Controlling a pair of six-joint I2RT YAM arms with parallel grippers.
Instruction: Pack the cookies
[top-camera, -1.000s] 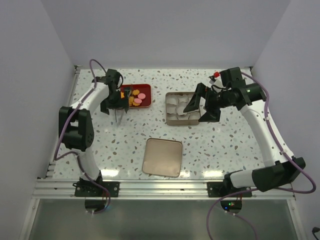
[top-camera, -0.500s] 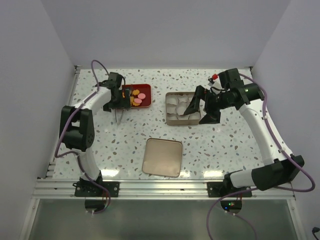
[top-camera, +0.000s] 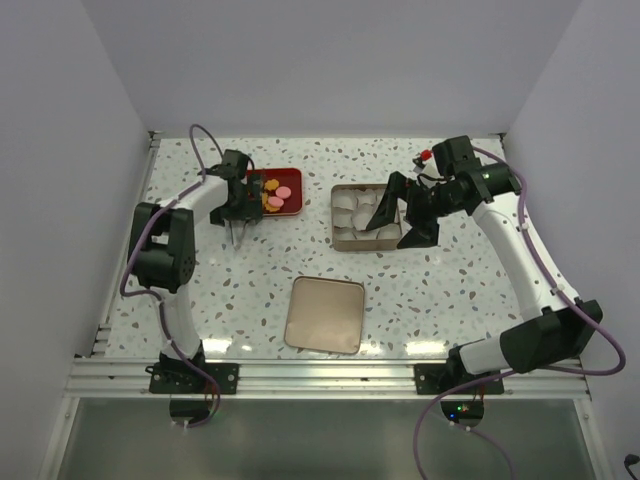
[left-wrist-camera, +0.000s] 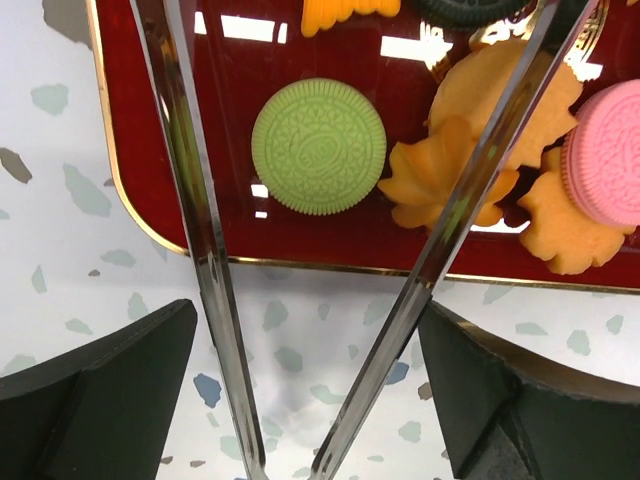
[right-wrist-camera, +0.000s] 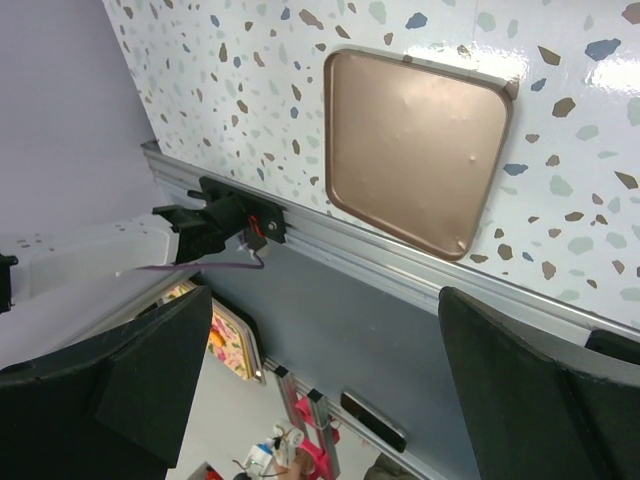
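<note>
On the red tray (left-wrist-camera: 230, 228), at the far left of the table (top-camera: 250, 280), the cookies (top-camera: 275, 197) are lying loose, and I am seeing none in the tin (top-camera: 334, 215) yet. I am holding the tongs (left-wrist-camera: 205, 230) in my left gripper (left-wrist-camera: 307, 312), jaws spread wide and the two arms sprung apart, framing the green cookie (left-wrist-camera: 318, 147). I am judging this an early pick: next I should be lowering the tips astride that cookie and squeezing gently. My right gripper (right-wrist-camera: 325, 295) is hanging wide and empty over the tin's right edge. Through my left wrist camera I am counting one green, one pink, one black and perhaps four overlapping orange cookies. Around them are one tray, one tin of white paper cups (top-camera: 350, 205), one lid (top-camera: 325, 315) and one pair of tongs.
</note>
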